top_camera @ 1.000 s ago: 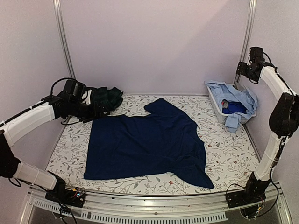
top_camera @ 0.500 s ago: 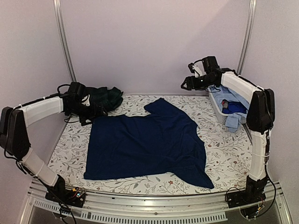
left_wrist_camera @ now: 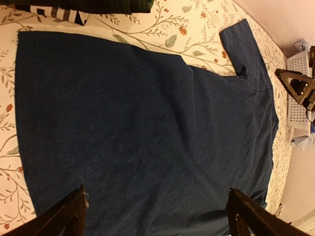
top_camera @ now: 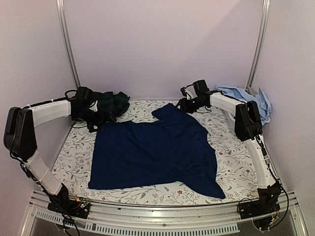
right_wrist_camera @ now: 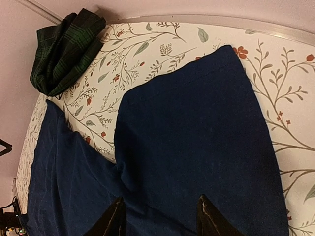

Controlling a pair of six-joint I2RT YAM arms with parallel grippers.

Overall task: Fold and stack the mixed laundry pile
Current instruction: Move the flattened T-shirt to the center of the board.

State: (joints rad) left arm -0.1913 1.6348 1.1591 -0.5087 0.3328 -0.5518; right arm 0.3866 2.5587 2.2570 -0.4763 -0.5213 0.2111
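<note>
The navy blue cotton T-shirt (top_camera: 152, 147) lies spread out in the middle of the white sheet printed with leafy vines (top_camera: 236, 157), unfolded, and both arms reach to its far edge, probably so each can take one end of that edge and draw it toward the near side for a first fold

The left gripper (left_wrist_camera: 156, 191) hangs over the shirt's far left corner with its jaws as wide as they go and nothing between them; the cloth beneath lies flat. The right gripper (right_wrist_camera: 160, 200) is above the far sleeve (right_wrist_camera: 197, 108) with its jaws at a narrower gap, apart and holding nothing; whether the tips touch the fabric I cannot tell

The shirt looks soft and thin, mostly smooth, with a few long diagonal creases running toward the near right corner, which is pulled out into a point. Its left side edge is fairly straight

The rest of the pile waits apart: a crumpled dark green plaid piece (top_camera: 112, 101) at the far left corner just beyond the left gripper, and light blue shirts (top_camera: 246, 94) heaped at the far right, well clear of the working area
</note>
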